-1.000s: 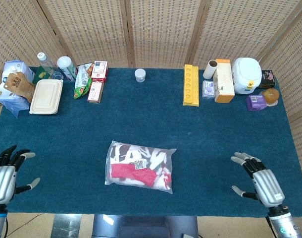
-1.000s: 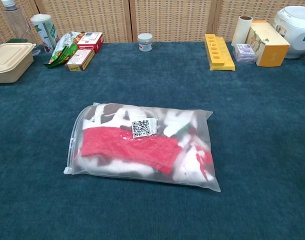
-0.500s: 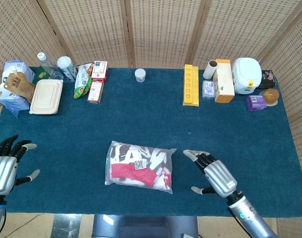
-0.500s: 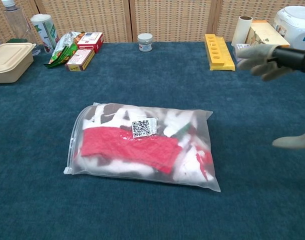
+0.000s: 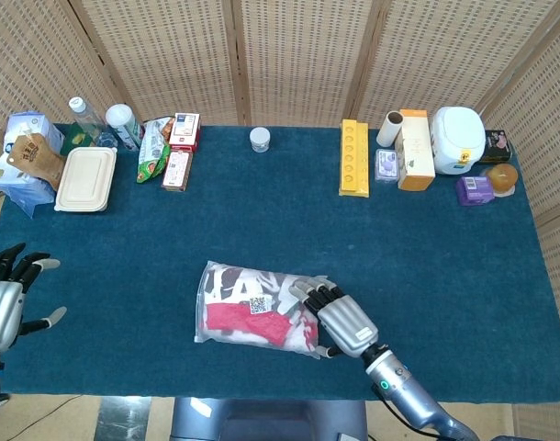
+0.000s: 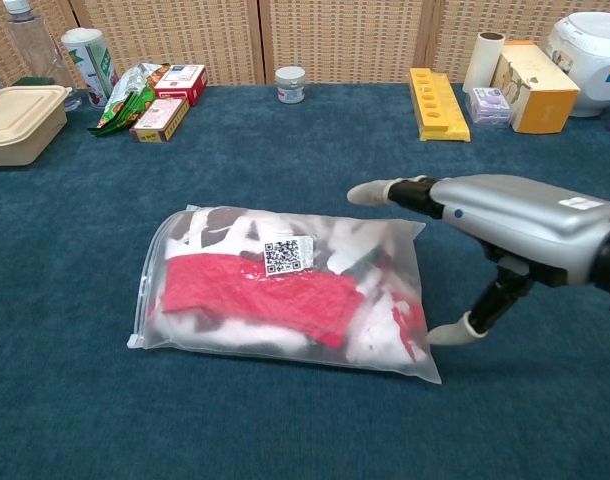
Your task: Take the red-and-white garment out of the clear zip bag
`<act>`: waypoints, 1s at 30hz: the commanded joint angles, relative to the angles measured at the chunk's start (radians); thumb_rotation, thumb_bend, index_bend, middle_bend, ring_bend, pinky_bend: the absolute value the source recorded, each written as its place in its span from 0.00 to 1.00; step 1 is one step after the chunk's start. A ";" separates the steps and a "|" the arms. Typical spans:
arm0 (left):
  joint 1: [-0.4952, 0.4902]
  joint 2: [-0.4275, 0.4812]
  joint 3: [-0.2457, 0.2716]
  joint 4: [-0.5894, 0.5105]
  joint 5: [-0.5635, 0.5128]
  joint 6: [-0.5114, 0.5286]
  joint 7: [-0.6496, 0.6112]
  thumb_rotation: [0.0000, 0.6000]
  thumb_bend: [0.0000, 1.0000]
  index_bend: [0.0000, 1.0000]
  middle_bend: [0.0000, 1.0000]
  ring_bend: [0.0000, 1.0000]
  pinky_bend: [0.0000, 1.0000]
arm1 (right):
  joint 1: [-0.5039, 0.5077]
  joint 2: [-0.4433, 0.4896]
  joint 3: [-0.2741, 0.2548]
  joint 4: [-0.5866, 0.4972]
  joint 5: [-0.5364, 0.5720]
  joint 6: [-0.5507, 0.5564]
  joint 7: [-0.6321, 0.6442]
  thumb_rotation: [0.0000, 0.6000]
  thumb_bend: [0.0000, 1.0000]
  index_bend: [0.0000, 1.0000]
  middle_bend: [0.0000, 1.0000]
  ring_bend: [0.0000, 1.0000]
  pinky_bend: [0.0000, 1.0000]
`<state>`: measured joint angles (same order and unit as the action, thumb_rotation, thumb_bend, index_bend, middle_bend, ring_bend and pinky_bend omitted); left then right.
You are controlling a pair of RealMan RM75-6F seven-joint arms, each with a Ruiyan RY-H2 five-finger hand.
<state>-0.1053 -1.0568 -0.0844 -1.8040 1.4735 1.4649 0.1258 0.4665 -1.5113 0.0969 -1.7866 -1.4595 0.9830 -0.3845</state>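
Chest view puts the zip bag flat near the front edge of the table, middle of the blue cloth, and the garment is sealed inside it, red folds over white. A white sticker with a QR code sits on the bag's top face; no other writing on it can be read. The right hand hovers at the bag's right end, fingers spread and reaching over the corner, thumb hanging low just beside the bag's edge; whether it touches cannot be told. In the head view the left hand waits at the front-left corner, fingers spread, holding nothing. Along the back edge stand a tan lidded box, a small jar and a yellow tray; their labels are too small to read.
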 commanded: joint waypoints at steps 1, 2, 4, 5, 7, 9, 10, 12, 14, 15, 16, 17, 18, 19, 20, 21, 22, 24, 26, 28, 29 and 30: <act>-0.001 -0.004 0.001 0.005 -0.004 -0.002 -0.005 1.00 0.13 0.28 0.24 0.07 0.08 | 0.030 -0.038 0.011 0.011 0.050 -0.028 -0.051 1.00 0.05 0.00 0.00 0.06 0.08; -0.002 -0.005 0.002 0.006 -0.005 -0.002 -0.006 1.00 0.13 0.29 0.24 0.07 0.08 | 0.036 -0.046 0.013 0.015 0.062 -0.031 -0.063 1.00 0.05 0.00 0.00 0.06 0.08; -0.002 -0.007 0.003 0.007 -0.005 -0.002 -0.006 1.00 0.13 0.29 0.24 0.07 0.08 | 0.053 -0.066 0.019 0.029 0.084 -0.040 -0.091 1.00 0.05 0.00 0.00 0.06 0.07; -0.002 -0.008 0.004 0.006 -0.005 -0.002 -0.006 1.00 0.13 0.29 0.24 0.07 0.08 | 0.060 -0.076 0.023 0.038 0.091 -0.040 -0.100 1.00 0.05 0.00 0.00 0.05 0.07; -0.002 -0.009 0.005 0.003 -0.005 -0.001 -0.003 1.00 0.13 0.28 0.24 0.07 0.08 | 0.075 -0.100 0.031 0.063 0.103 -0.039 -0.117 1.00 0.05 0.00 0.00 0.05 0.07; -0.002 -0.008 0.007 0.001 -0.005 0.001 0.000 1.00 0.13 0.28 0.24 0.07 0.08 | 0.088 -0.116 0.039 0.085 0.115 -0.039 -0.125 1.00 0.05 0.00 0.00 0.05 0.07; -0.001 -0.008 0.007 0.000 -0.005 0.003 0.001 1.00 0.13 0.28 0.24 0.07 0.08 | 0.095 -0.122 0.044 0.098 0.120 -0.040 -0.132 1.00 0.05 0.00 0.00 0.05 0.07; 0.000 -0.006 0.008 -0.004 -0.005 0.006 0.005 1.00 0.13 0.28 0.24 0.07 0.08 | 0.110 -0.130 0.056 0.127 0.123 -0.037 -0.150 1.00 0.05 0.00 0.00 0.05 0.07; 0.001 -0.004 0.008 -0.007 -0.007 0.008 0.009 1.00 0.13 0.29 0.24 0.07 0.08 | 0.123 -0.134 0.066 0.154 0.124 -0.033 -0.156 1.00 0.05 0.00 0.00 0.05 0.07; 0.001 -0.004 0.008 -0.009 -0.009 0.008 0.010 1.00 0.13 0.29 0.24 0.07 0.08 | 0.130 -0.132 0.073 0.171 0.122 -0.029 -0.160 1.00 0.05 0.00 0.00 0.05 0.06; 0.002 -0.004 0.009 -0.010 -0.010 0.008 0.012 1.00 0.13 0.29 0.24 0.07 0.08 | 0.137 -0.126 0.078 0.184 0.122 -0.031 -0.158 1.00 0.05 0.00 0.00 0.05 0.06; 0.001 -0.005 0.009 -0.011 -0.012 0.008 0.013 1.00 0.13 0.28 0.24 0.07 0.08 | 0.145 -0.120 0.086 0.201 0.121 -0.031 -0.153 1.00 0.05 0.00 0.00 0.05 0.06; 0.001 -0.005 0.009 -0.012 -0.013 0.008 0.014 1.00 0.13 0.28 0.24 0.07 0.08 | 0.150 -0.115 0.091 0.213 0.123 -0.032 -0.154 1.00 0.04 0.00 0.00 0.05 0.05; 0.000 -0.006 0.009 -0.013 -0.014 0.006 0.016 1.00 0.13 0.28 0.24 0.07 0.08 | 0.156 -0.107 0.095 0.226 0.127 -0.037 -0.154 1.00 0.04 0.00 0.00 0.05 0.04; -0.001 -0.006 0.009 -0.013 -0.014 0.005 0.017 1.00 0.13 0.28 0.24 0.07 0.08 | 0.161 -0.102 0.100 0.233 0.131 -0.038 -0.155 1.00 0.05 0.00 0.00 0.05 0.03; -0.002 -0.007 0.009 -0.014 -0.015 0.003 0.019 1.00 0.13 0.28 0.24 0.07 0.08 | 0.167 -0.095 0.106 0.245 0.132 -0.038 -0.156 1.00 0.05 0.00 0.00 0.05 0.02; -0.003 -0.008 0.010 -0.014 -0.016 0.002 0.020 1.00 0.13 0.28 0.24 0.07 0.08 | 0.172 -0.089 0.108 0.254 0.131 -0.040 -0.156 1.00 0.05 0.00 0.00 0.05 0.02; -0.005 -0.010 0.009 -0.018 -0.019 -0.001 0.025 1.00 0.13 0.28 0.24 0.07 0.08 | 0.189 -0.067 0.121 0.275 0.143 -0.056 -0.151 1.00 0.04 0.00 0.00 0.05 0.02; -0.007 -0.010 0.008 -0.024 -0.014 0.002 0.029 1.00 0.13 0.28 0.24 0.07 0.08 | 0.215 -0.006 0.135 0.252 0.153 -0.098 -0.149 1.00 0.04 0.00 0.00 0.05 0.02; -0.005 -0.010 0.009 -0.026 -0.014 0.006 0.032 1.00 0.13 0.28 0.24 0.07 0.08 | 0.232 0.057 0.137 0.187 0.158 -0.135 -0.137 1.00 0.04 0.00 0.00 0.05 0.02; -0.005 -0.010 0.010 -0.026 -0.015 0.007 0.032 1.00 0.13 0.28 0.24 0.07 0.08 | 0.241 0.083 0.136 0.159 0.158 -0.152 -0.138 1.00 0.04 0.00 0.00 0.05 0.02; -0.004 -0.011 0.010 -0.026 -0.017 0.006 0.032 1.00 0.13 0.29 0.24 0.07 0.08 | 0.254 0.113 0.136 0.120 0.166 -0.178 -0.132 1.00 0.05 0.00 0.00 0.05 0.02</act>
<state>-0.1098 -1.0674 -0.0744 -1.8299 1.4568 1.4714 0.1576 0.6850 -1.4738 0.2254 -1.5783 -1.3078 0.8677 -0.5288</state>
